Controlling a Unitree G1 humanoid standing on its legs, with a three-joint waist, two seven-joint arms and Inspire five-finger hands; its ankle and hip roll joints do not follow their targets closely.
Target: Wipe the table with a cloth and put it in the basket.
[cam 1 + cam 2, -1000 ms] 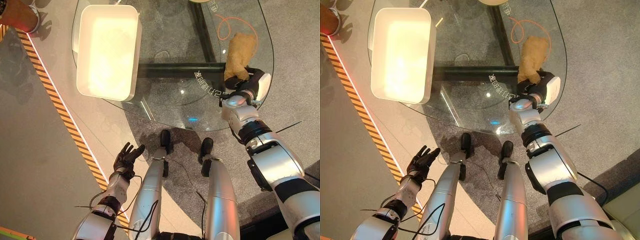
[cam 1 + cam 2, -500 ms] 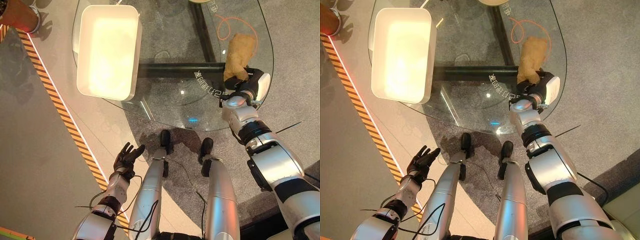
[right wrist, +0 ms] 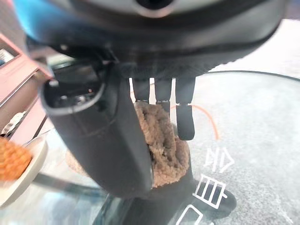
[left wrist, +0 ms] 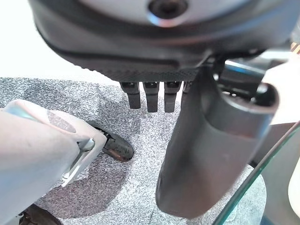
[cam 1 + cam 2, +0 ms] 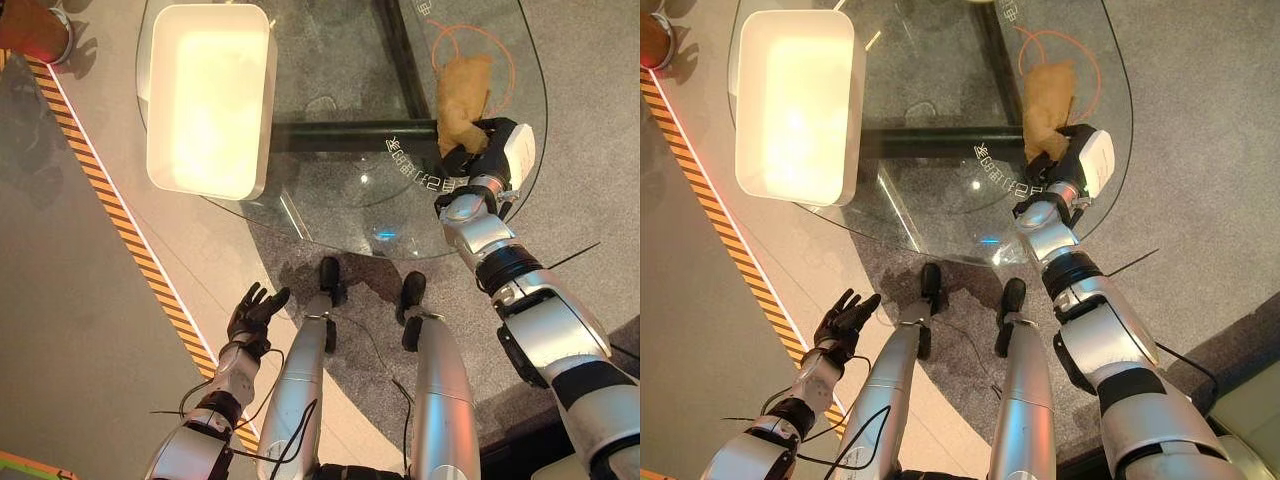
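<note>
Right now your widest surface is the round glass tabletop, seen from above, and everything the task needs sits on it. At about ten o'clock on the glass lies the white rectangular basket, parked along the rim, open side up, so the cloth can be dropped in once wiping is done; I judge it sits well apart from the wiping zone to stay out of the arm's path.

At about two o'clock you have the tan cloth, bunched and lying flat on the glass inside a thin orange loop, which looks like the marked patch to be wiped. Your right hand reaches in from five o'clock and has its fingers and thumb curled round the near end of the cloth; in the right wrist view the fluffy fabric is pinched between the thumb and the fingers. Holding one end low against the glass lets the rest of the cloth drag over the surface as the arm sweeps, so I read this as the wiping step, with the basket step not yet reached.

Your left hand hangs off the tabletop at seven o'clock, above the floor, fingers spread and relaxed, holding nothing; the left wrist view shows its fingers straight.
</note>
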